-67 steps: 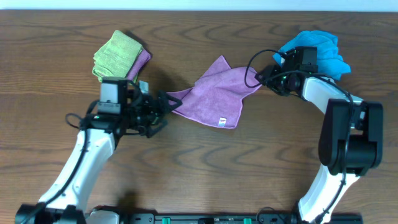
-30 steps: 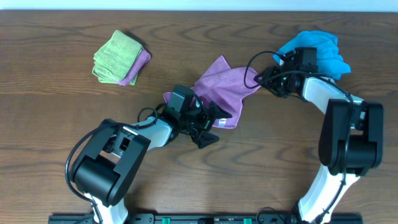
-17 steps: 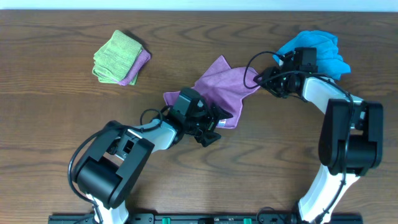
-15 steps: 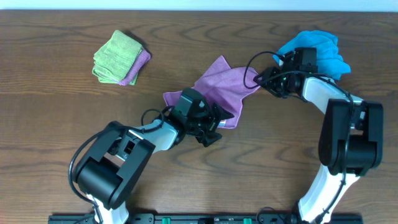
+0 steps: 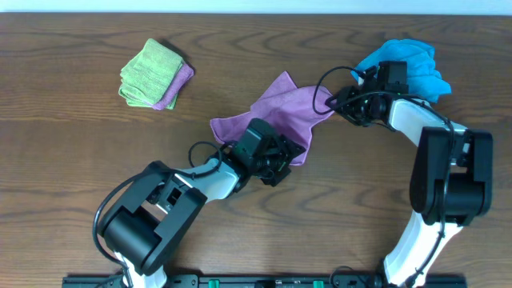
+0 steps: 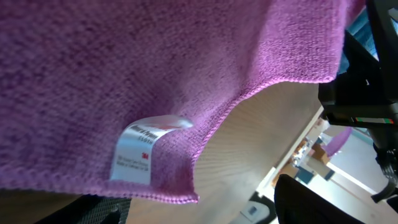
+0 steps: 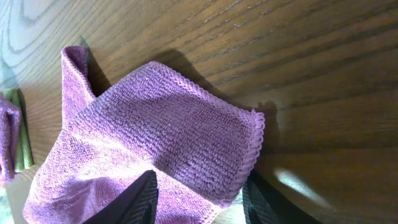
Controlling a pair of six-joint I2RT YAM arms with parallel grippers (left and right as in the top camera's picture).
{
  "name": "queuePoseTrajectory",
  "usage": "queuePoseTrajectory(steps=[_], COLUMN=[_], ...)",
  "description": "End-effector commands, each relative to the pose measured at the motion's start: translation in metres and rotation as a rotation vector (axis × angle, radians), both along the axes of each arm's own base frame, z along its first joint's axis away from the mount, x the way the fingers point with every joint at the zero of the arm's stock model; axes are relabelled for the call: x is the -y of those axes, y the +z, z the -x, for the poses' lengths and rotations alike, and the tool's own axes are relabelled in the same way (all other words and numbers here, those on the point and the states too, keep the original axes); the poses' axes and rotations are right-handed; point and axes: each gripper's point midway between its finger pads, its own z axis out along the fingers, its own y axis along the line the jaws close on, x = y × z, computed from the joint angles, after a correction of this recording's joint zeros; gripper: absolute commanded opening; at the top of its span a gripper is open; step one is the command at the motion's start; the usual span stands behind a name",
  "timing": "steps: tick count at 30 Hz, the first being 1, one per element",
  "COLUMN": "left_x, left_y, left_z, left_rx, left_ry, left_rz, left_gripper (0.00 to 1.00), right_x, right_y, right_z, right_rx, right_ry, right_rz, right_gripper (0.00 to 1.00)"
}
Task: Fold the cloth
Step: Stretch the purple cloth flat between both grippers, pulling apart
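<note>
The mauve-purple cloth lies rumpled at the table's middle, with one flap standing up at the back. My left gripper is at its near corner. In the left wrist view the cloth fills the top, its white label beside the corner. My left gripper is open, with that corner between its fingers. My right gripper is at the cloth's right corner. In the right wrist view the right gripper is partly open, with the cloth's corner between its fingers.
A bright blue cloth is bunched at the back right, just behind my right wrist. A lime-green and purple folded pair sits at the back left and shows at the left edge of the right wrist view. The table is brown wood.
My left arm has swung right from the cloth's left corner to its near corner with the label. The cloth's left edge has bunched slightly. The right arm has not moved.
</note>
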Motion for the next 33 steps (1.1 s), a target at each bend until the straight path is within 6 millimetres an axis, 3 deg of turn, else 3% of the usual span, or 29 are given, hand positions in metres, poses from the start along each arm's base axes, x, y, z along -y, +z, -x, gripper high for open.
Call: queuePoseTrajectory(steps=[1, 11, 17, 28, 33], left_x=[-0.015, -0.023, -0.013, -0.01, -0.012], left_y=[-0.02, -0.046, -0.052, -0.058, -0.055], left_z=[-0.008, -0.002, -0.003, 0.001, -0.002], left_rx=[0.06, 0.024, 0.009, 0.006, 0.026], left_ry=[0.047, 0.059, 0.024, -0.032, -0.073], left_rz=[-0.121, -0.196, -0.183, -0.187, -0.171], left_gripper=[0.75, 0.63, 0.55, 0.08, 0.06], right_x=[-0.004, -0.007, -0.008, -0.008, -0.008], right_y=[-0.003, -0.002, -0.001, -0.002, -0.003], right_z=[0.003, 0.003, 0.004, 0.005, 0.007], right_rx=[-0.016, -0.015, -0.015, -0.02, -0.022], right_ry=[0.004, 0.012, 0.015, 0.02, 0.029], right_rz=[-0.018, -0.032, -0.039, -0.04, -0.035], right_gripper=[0.45, 0.45, 0.45, 0.45, 0.45])
